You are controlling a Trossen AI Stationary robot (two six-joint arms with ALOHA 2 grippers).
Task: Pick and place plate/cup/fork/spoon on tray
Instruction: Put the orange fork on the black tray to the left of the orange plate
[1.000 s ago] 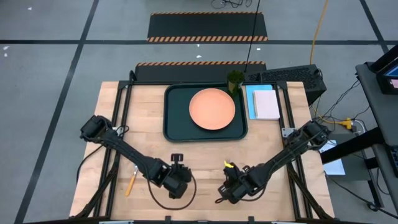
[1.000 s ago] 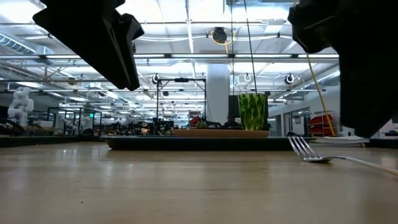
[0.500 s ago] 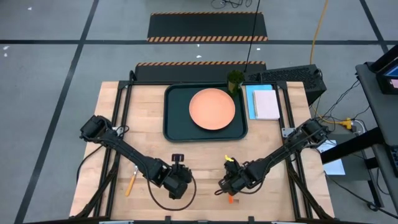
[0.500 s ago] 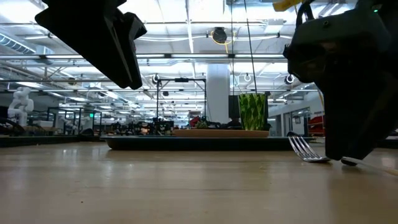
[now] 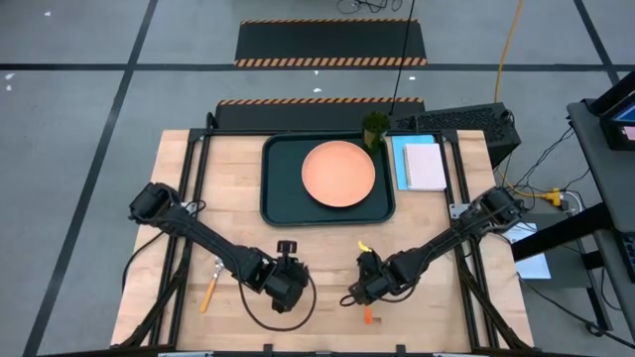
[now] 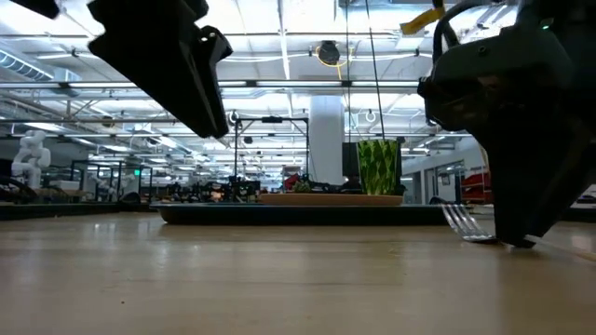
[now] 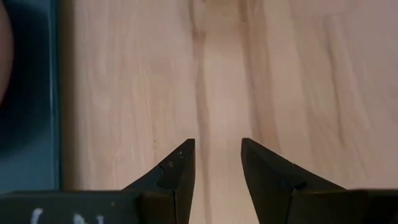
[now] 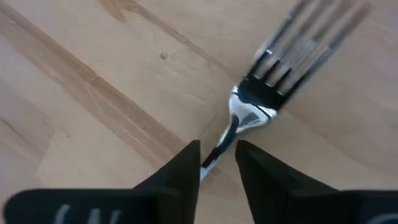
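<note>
A: From above, where does everything sit?
B: The plate (image 5: 338, 174) lies on the tray (image 5: 280, 198) at the table's far side, the cup (image 5: 374, 127) at the tray's far right corner. The spoon (image 5: 210, 286) lies near the left edge. The right gripper (image 5: 354, 295) is low over the fork (image 5: 366, 315) at the front; the left gripper (image 5: 285, 288) hovers beside it.

A: And level with the table?
B: The right gripper (image 6: 518, 240) reaches down to the wood just behind the fork (image 6: 463, 223)'s prongs. The cup (image 6: 377, 167) stands behind the plate (image 6: 331, 197).

A: Left wrist?
B: Its fingers (image 7: 177, 171) stand apart over bare wood, holding nothing, the tray (image 7: 28, 93) at the left.

A: Right wrist?
B: Both fingers (image 8: 186, 163) are closing on the fork (image 8: 252, 109)'s thin metal neck, prongs pointing away
</note>
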